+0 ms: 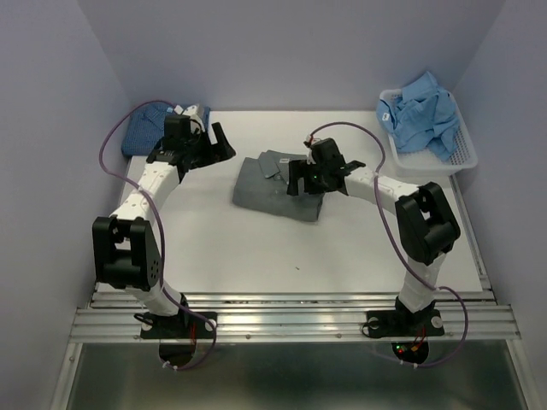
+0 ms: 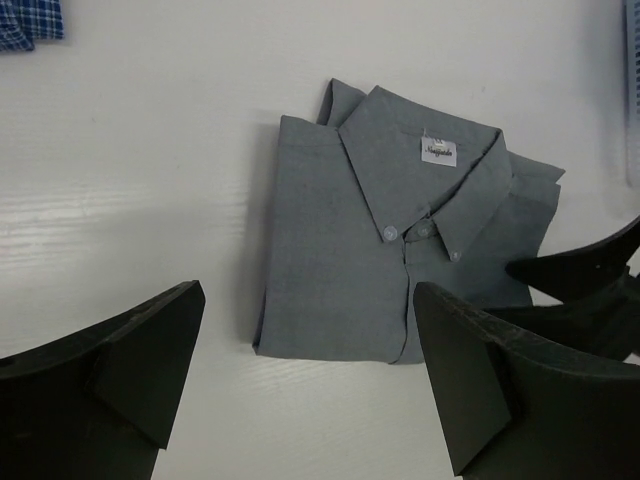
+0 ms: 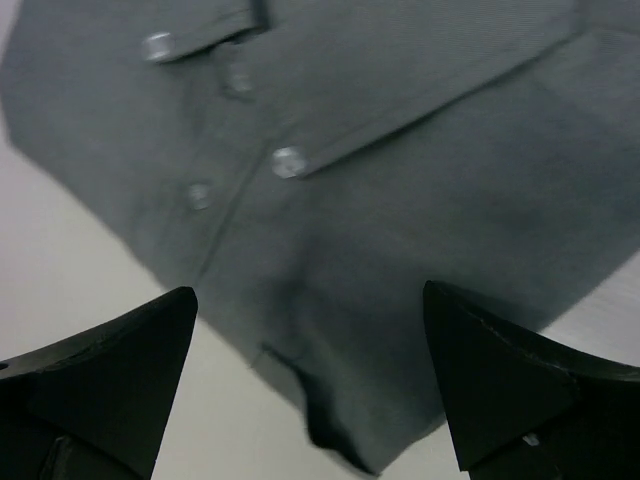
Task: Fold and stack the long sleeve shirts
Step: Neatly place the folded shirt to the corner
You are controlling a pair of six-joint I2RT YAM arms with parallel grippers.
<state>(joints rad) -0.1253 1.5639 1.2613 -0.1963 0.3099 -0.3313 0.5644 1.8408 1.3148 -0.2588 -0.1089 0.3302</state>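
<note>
A mid-grey long sleeve shirt point(image 1: 275, 184) lies folded in the middle of the table, collar up, buttons closed point(image 2: 400, 250). My right gripper point(image 1: 297, 181) hovers open over its right part; in the right wrist view the grey cloth point(image 3: 380, 150) fills the space beyond the spread gripper point(image 3: 310, 350). My left gripper point(image 1: 218, 143) stands open to the left of the shirt, nothing between its fingers point(image 2: 305, 340). A dark blue shirt point(image 1: 145, 128) lies folded at the back left point(image 2: 30, 20). A light blue shirt point(image 1: 423, 115) lies crumpled in the basket.
A white mesh basket point(image 1: 466, 154) stands at the back right corner. The right gripper's black fingers point(image 2: 590, 290) show at the right edge of the left wrist view. Purple cables loop over both arms. Walls close the table on three sides.
</note>
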